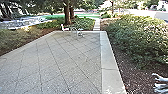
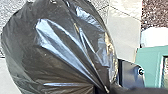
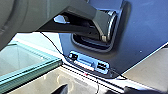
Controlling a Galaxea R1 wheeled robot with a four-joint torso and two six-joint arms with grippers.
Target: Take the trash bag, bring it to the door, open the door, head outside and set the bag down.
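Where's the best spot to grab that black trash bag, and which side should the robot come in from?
Probably the gathered neck, coming in from that end, opposite the bulging body. The trash bag swells wide and round, while its folds run together into a narrow bunch, which should grip more securely than the broad, shiny side.

Robot base: wide blue-grey plate [image 3: 142,37] | bar: thick, dark grey, jointed [image 3: 82,13] | ports: pale rounded panel [image 3: 96,64], black sockets | wiring: thin black cable [image 3: 51,44] | plate corner: round fitting [image 2: 141,71]
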